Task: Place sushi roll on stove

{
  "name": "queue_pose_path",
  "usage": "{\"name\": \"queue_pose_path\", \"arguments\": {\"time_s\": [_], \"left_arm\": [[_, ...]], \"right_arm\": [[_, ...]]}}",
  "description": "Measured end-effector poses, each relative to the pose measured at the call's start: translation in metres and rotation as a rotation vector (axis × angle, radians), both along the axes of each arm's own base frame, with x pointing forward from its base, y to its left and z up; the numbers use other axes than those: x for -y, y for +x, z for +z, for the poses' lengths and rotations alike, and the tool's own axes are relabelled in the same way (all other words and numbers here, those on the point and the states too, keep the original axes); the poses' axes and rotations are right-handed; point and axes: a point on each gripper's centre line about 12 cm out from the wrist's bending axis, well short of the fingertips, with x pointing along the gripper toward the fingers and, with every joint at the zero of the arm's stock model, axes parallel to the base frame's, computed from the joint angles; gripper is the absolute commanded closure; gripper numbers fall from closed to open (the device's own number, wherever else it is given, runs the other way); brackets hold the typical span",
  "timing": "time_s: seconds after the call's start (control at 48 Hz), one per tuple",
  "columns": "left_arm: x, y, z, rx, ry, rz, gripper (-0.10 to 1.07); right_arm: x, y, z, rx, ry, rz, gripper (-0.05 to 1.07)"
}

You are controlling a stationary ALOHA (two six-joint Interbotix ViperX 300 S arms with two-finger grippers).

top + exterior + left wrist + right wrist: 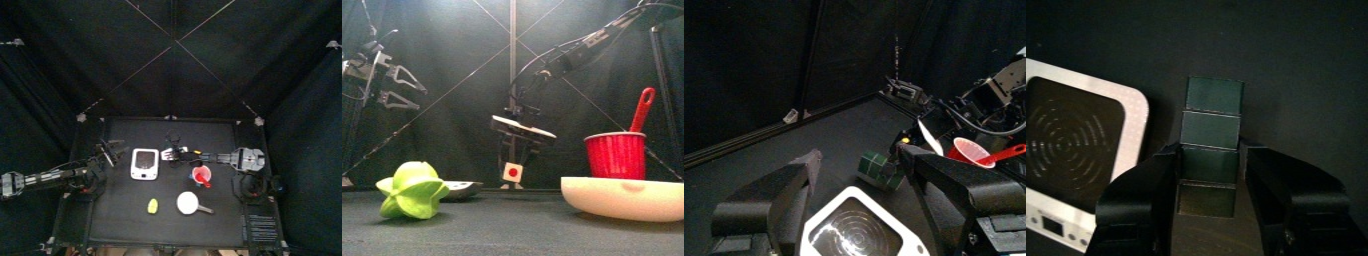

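Straddling the sushi roll (1211, 150), the right gripper (1209, 200) has its jaws spread wide on either side of the dark green piece, which is held up off the table (1307, 80) rather than resting on the stove (1080, 150). Just beside the gripper sits the stove, flat and white. Farther off stand a red cup (616, 155) and a white bowl (625, 197). The left gripper (865, 200) hangs open above the stove's near end.
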Motion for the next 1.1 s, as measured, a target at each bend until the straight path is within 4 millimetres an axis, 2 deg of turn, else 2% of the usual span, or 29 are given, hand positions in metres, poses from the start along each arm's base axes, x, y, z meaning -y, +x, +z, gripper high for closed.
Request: {"name": "queue_pose_path", "arguments": {"time_s": [0.292, 0.5, 0.625, 0.854, 0.979, 1.104], "left_arm": [[0.0, -0.001, -0.002, -0.005, -0.001, 0.0, 0.01], [0.0, -0.001, -0.002, -0.005, -0.001, 0.0, 0.01], [0.0, 0.0, -0.001, -0.004, 0.0, 0.0, 0.01], [0.0, -0.001, -0.002, -0.005, -0.001, 0.0, 0.01], [0.0, -0.001, -0.002, -0.005, -0.001, 0.001, 0.01], [0.0, -0.001, -0.002, -0.005, -0.001, 0.001, 0.01]], "right_arm": [[-0.018, 0.022, 0.031, 0.118, -0.009, 0.051, 0.37], [-0.03, 0.046, 0.051, 0.289, 0.03, 0.058, 0.37], [-0.042, 0.059, 0.041, 0.352, 0.076, 0.059, 0.37], [-0.053, 0.072, 0.029, 0.36, 0.077, 0.039, 0.37], [-0.054, 0.079, 0.028, 0.334, 0.041, 0.006, 0.37], [-0.054, 0.088, 0.024, 0.254, -0.066, -0.053, 0.37]]}}
